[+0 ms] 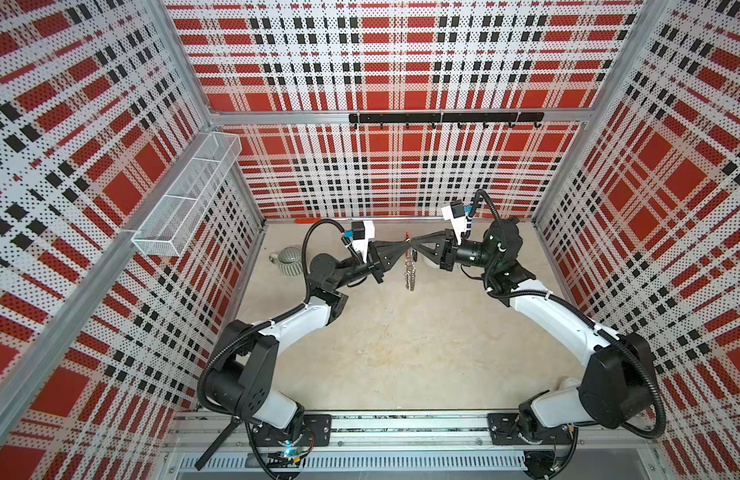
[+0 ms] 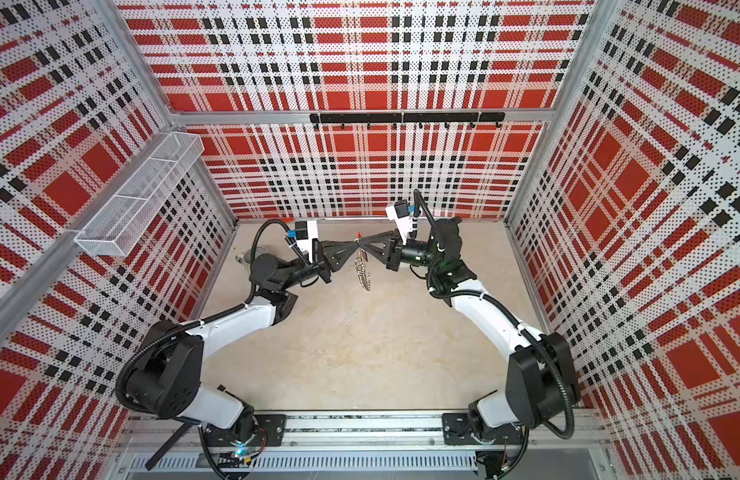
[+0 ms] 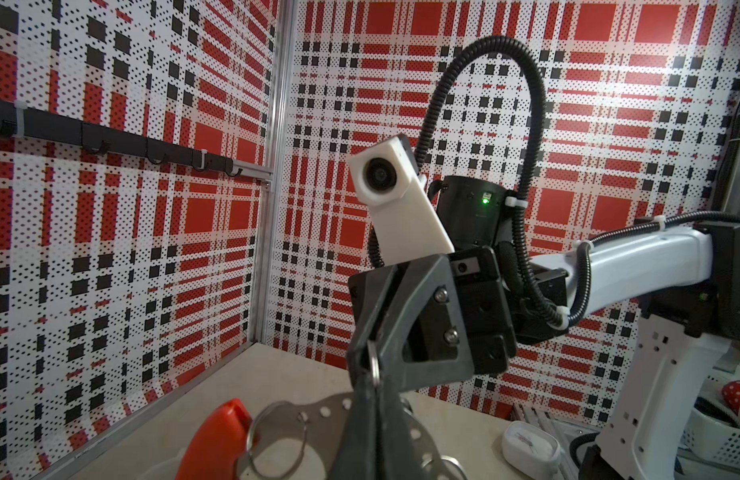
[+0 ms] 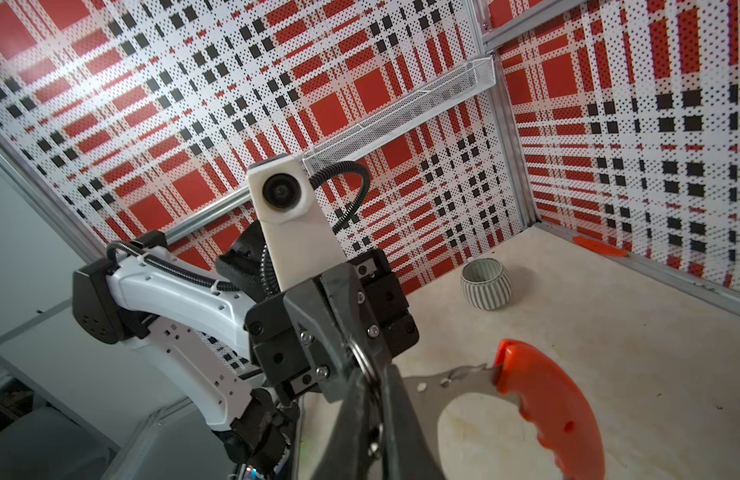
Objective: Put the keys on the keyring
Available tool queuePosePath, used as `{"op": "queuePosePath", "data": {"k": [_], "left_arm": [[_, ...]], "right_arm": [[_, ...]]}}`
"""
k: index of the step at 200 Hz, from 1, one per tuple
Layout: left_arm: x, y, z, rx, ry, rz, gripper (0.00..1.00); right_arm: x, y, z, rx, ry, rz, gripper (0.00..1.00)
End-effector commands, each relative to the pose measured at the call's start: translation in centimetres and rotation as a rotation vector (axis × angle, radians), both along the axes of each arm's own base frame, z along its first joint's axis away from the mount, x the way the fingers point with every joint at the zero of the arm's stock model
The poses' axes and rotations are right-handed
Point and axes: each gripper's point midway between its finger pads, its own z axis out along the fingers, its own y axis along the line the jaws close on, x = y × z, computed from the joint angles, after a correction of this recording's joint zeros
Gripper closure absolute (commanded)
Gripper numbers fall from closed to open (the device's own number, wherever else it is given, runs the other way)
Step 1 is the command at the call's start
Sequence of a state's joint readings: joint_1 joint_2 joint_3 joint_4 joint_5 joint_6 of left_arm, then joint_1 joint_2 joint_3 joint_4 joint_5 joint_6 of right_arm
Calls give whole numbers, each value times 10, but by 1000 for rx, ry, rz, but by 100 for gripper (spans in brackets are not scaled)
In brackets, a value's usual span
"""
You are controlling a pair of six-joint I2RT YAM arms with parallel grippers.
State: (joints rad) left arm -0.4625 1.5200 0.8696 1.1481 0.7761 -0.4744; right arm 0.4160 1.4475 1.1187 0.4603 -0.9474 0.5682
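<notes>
Pale desk: left gripper and right gripper, jaws clamped on keyring. It looks stiff, light, slick; we'd trust its orange grip.

A ribbed grey-green mug stands upright near the bench's back left corner. A small red-orange strip lies along the back edge. A white mesh basket hangs on the left wall and a black hook rail on the back wall.
</notes>
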Motion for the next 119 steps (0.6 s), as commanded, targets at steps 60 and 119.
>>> {"op": "queuePosePath", "data": {"k": [60,119], "left_arm": [[16,28,-20,78,-74,91,74],[22,33,-72,498,-271,113,68]], "right_arm": [[30,-2,-25,-201,-83,-169,100],[56,-9,-66,-607,-281,-408,100]]}}
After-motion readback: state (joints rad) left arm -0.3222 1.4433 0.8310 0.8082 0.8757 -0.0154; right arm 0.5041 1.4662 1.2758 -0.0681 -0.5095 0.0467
